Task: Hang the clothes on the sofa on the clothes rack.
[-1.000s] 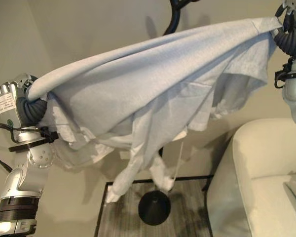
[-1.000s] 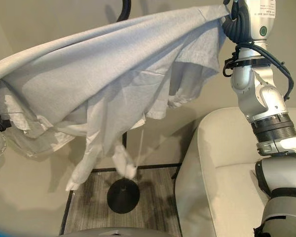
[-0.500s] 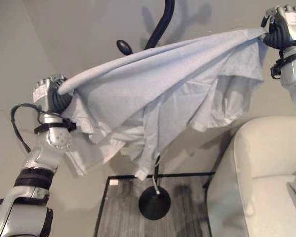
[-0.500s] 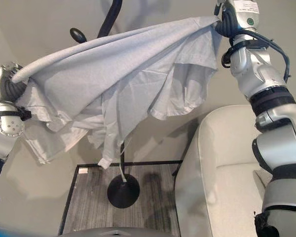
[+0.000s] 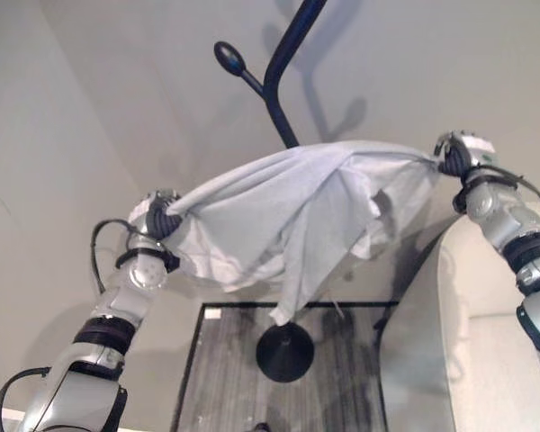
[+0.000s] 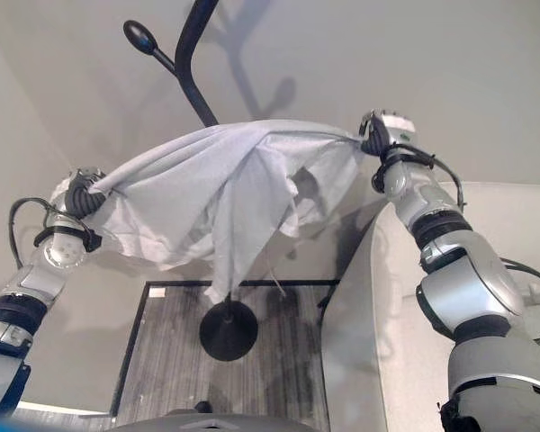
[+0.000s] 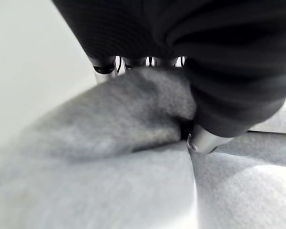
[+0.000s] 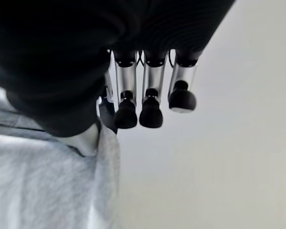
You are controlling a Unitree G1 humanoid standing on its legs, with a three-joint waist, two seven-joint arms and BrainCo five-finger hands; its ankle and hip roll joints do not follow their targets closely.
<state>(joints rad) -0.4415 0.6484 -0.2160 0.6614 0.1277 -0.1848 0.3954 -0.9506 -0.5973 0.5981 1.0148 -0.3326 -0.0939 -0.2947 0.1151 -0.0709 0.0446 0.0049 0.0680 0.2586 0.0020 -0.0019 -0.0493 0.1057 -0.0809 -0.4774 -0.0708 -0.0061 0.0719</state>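
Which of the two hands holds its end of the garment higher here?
The right hand, by the sofa, pinches the grey garment higher; the left hand grips its end lower, by the wall.

garment (image 5: pixel 288 207) before rack (image 5: pixel 274 72) — sofa (image 5: pixel 486 360) right

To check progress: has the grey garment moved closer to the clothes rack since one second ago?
Cannot tell: the view itself shifted. The grey garment, held between left hand and right hand, now hangs in front of the clothes rack pole.

The left hand (image 7: pixel 219 95) has its fingers (image 7: pixel 105 64) curled round bunched grey cloth (image 7: pixel 109 143).
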